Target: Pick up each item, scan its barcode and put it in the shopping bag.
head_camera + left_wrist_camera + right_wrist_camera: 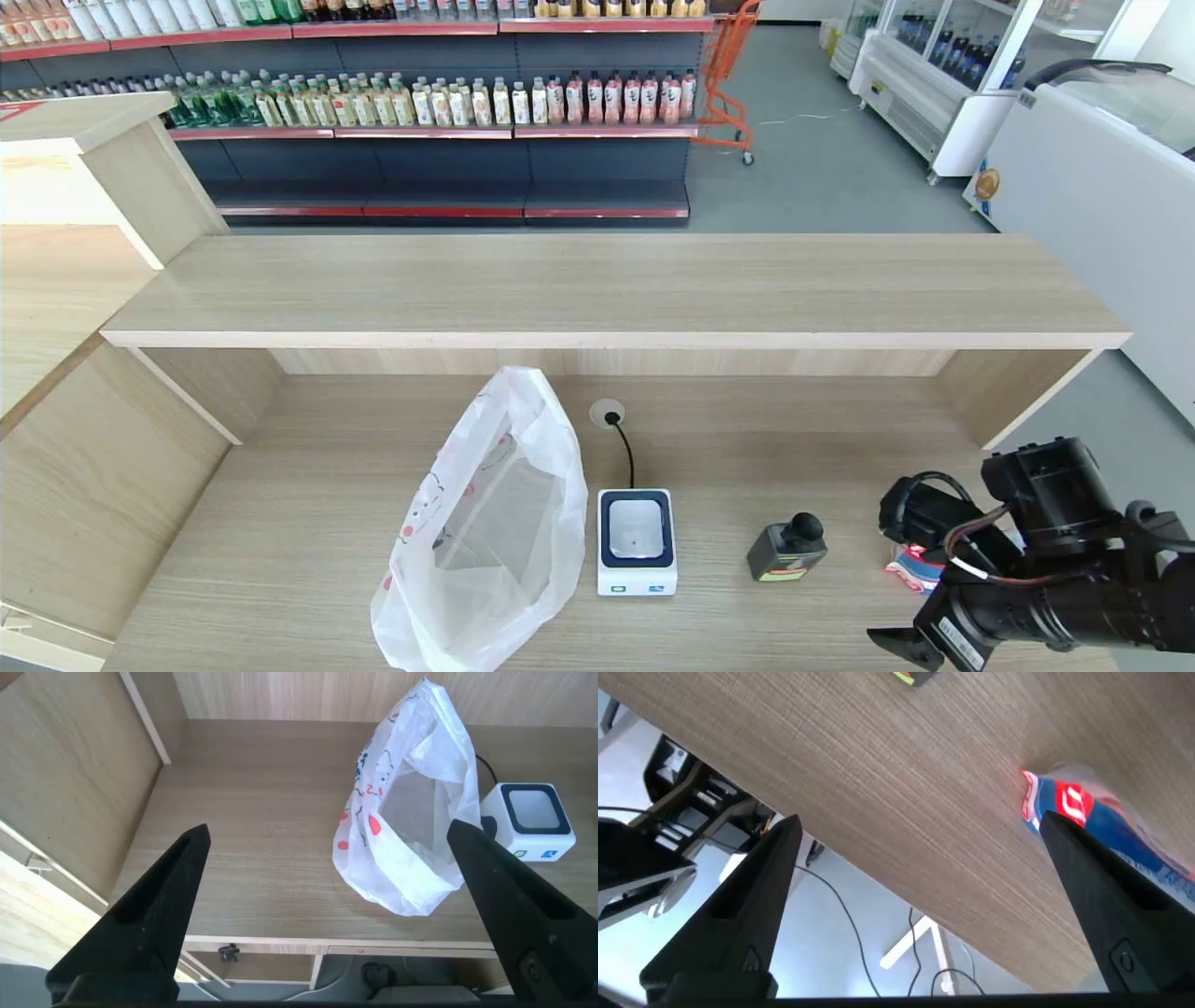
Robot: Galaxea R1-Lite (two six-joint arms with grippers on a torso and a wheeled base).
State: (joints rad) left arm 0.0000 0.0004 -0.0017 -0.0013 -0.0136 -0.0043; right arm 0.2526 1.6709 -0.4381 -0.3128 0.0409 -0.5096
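Our blue-and-red packet (1092,821) lies on the counter's (280,523) right side, just by our right gripper (920,826), its fingers spread wide. A dark bottle (787,551) stands between it and the scanner (636,541). The shopping bag (485,532) slumps just beside that, and our left gripper (329,831), equally spread, faces it.

The white plastic shopping bag (485,523) stands open beside the white box scanner (636,541). A small dark bottle (787,553) and a red-blue packet (913,569) rest to its right.
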